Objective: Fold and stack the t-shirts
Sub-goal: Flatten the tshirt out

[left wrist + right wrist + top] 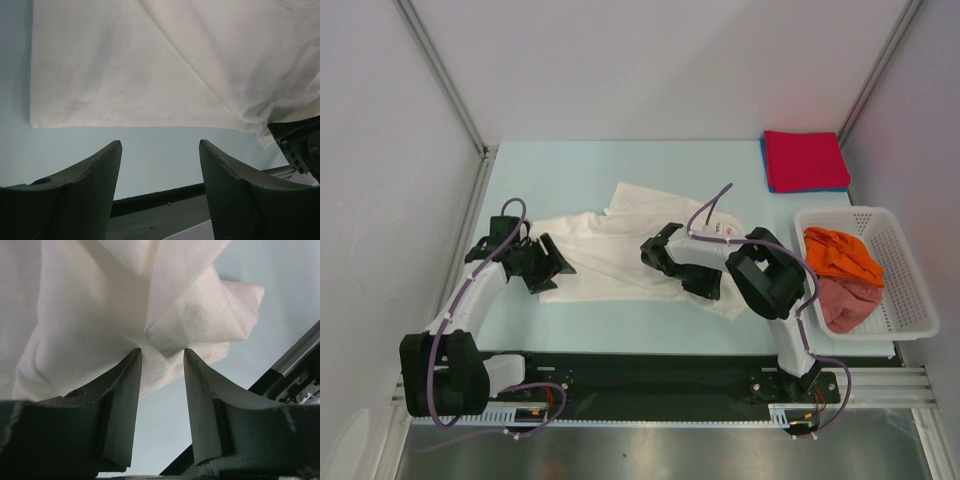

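white tee [610,250]: lies loosely spread and creased mid-table [520,180], not yet folded; near hem straight, right part bunched up
left claw [160,145]: wide open and holding nothing; it hangs raised over the tee's near left corner, seemingly lined up to take that left edge
right claw [162,351]: fingers parted only narrowly, tips right at a puckered fold of the tee; cloth shows past the gap but nothing looks clamped
why both sit there: one claw at each end of the cloth, so the tee can be lifted or flattened evenly, not dragged from one side
stack [807,160]: a red tee folded square on a blue one, far right corner, well apart from the work; probably where the white one goes
basket [910,300]: at the right edge, holds an orange tee [840,255] and a pink tee [848,300], both crumpled, waiting
progress: two folded, one in hand, two to go
risk: a pinch on the pucker may catch several layers and twist the fold
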### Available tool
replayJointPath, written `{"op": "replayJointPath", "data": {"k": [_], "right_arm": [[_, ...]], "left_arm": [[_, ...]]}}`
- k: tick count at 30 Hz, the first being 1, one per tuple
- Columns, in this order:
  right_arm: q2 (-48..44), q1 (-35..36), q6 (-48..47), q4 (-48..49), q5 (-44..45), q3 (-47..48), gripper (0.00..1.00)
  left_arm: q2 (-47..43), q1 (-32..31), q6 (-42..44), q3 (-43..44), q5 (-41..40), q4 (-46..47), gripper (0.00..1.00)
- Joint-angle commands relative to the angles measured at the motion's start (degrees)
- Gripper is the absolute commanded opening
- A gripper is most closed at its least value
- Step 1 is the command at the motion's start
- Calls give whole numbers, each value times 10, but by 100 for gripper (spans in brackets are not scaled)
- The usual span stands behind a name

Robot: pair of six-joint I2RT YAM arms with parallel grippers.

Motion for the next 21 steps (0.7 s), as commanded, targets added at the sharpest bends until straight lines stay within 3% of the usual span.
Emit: {"op": "replayJointPath", "data": {"k": [1,21], "right_arm": [[-4,2,28,-75,21,-28,43],[-33,5,3,-44,48,-74,33]], "left_arm": [[0,6,13,-2,13,13,69],[-5,11,15,-14,15,16,69]]}}
